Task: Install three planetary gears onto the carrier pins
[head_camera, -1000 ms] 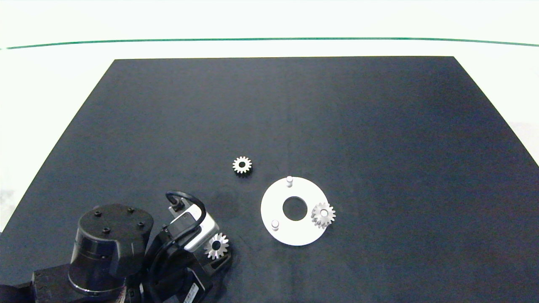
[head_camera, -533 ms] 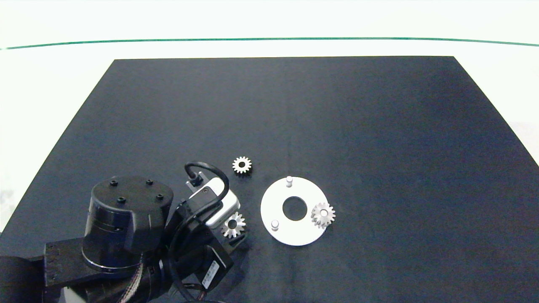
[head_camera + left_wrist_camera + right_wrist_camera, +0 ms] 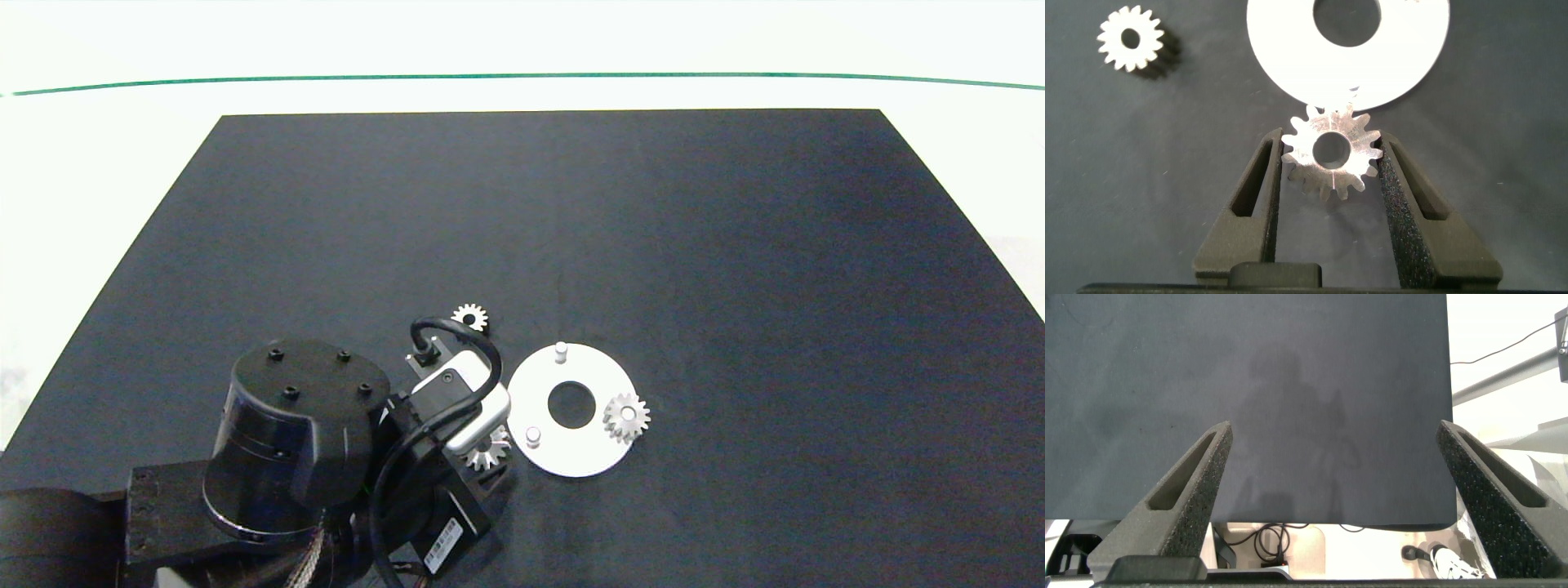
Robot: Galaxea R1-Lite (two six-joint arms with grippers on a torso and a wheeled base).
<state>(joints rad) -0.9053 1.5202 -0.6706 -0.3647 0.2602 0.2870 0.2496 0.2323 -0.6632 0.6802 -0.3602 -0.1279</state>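
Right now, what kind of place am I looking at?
Probably a robot assembly test bench: a black mat, a white disc with pins, and the left tool holding a small metal gear.

Gears [image 3: 1331, 153]: bright bare metal, faintly brushed faces.
Disc [image 3: 1396, 69]: smooth matt white.
Mat [image 3: 571, 229]: dark, matt (slightly fuzzy).
Finger pads [image 3: 1396, 192]: black, coarse foam-like texture.

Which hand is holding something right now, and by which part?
The left hand holds one planetary gear, fingers pinching its toothed rim on opposite sides, beside the white disc. The right hand is open and empty.
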